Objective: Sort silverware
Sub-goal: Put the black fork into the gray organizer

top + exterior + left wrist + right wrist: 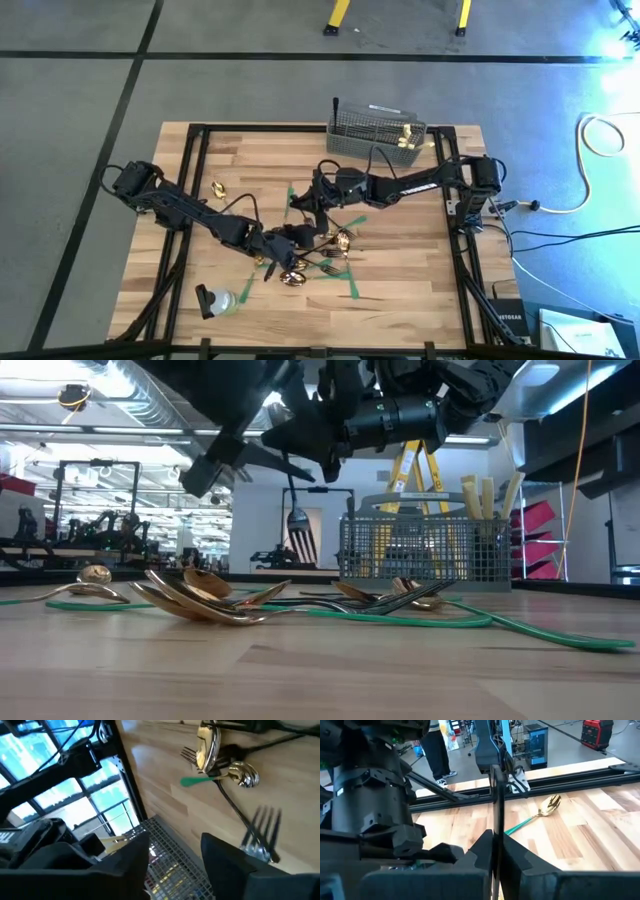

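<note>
- Sorting cutlery into the wire basket (376, 138) at the far edge of the surface (420, 270); most pieces not yet in it.
- Right gripper (496, 845): jaws pressed together on a thin dark handle (496, 805) that stands upright between them, long axis vertical. A fork, the head hanging tines down below the jaws. It hangs above the surface, toward the pile side of the basket.
- Left gripper (175, 855): jaws spread, nothing between them. It sits over the pile, further from the basket than the right one.
- Pile (315, 255): green-handled gold spoons (205, 600) and dark forks (260, 832) lying flat, crossed over each other, well short of the basket.
- One lone gold spoon (547, 806) lies apart, out toward the left-arm side from the basket, long axis diagonal.
- Key relation: the basket lies beyond the right jaws, toward the far edge; right arm is the nearer one. The held piece is already upright, so it likely needs only carrying over the basket's rim and lowering.
- Fork nearest the left jaws: handle runs toward that gripper, prongs point away toward the spoons.
- Basket already holds cream-handled knives (485, 495) standing upright.
</note>
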Motion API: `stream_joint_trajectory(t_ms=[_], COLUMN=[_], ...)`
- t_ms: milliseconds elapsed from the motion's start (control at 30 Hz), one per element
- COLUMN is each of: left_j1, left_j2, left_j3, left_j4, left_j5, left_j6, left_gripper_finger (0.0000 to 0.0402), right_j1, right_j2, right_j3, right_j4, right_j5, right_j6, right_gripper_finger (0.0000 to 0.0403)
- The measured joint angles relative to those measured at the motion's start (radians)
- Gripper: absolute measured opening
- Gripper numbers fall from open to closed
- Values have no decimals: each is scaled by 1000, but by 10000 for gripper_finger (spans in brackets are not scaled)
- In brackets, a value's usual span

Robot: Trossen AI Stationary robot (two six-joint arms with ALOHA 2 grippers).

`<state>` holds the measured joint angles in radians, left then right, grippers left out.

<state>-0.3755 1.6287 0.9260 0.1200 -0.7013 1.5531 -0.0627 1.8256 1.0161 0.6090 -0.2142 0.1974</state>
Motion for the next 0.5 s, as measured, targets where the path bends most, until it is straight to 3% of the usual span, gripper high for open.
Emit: stream_joint_trajectory(t_ms=[200,500], left_j1=[-46,-197], left_j2=[0,0], left_j3=[0,0], left_j4=[-3,-5], left_j5=[-87,-347], left_j6=[-187,-513], left_gripper_finger=[188,192], right_j1=[-24,-59], right_j2=[-16,-90], right_j3=[-1,-1], right_j4=[-18,-115], right_j5=[-18,-40], right_j6=[0,-22], right_gripper_finger=[0,0])
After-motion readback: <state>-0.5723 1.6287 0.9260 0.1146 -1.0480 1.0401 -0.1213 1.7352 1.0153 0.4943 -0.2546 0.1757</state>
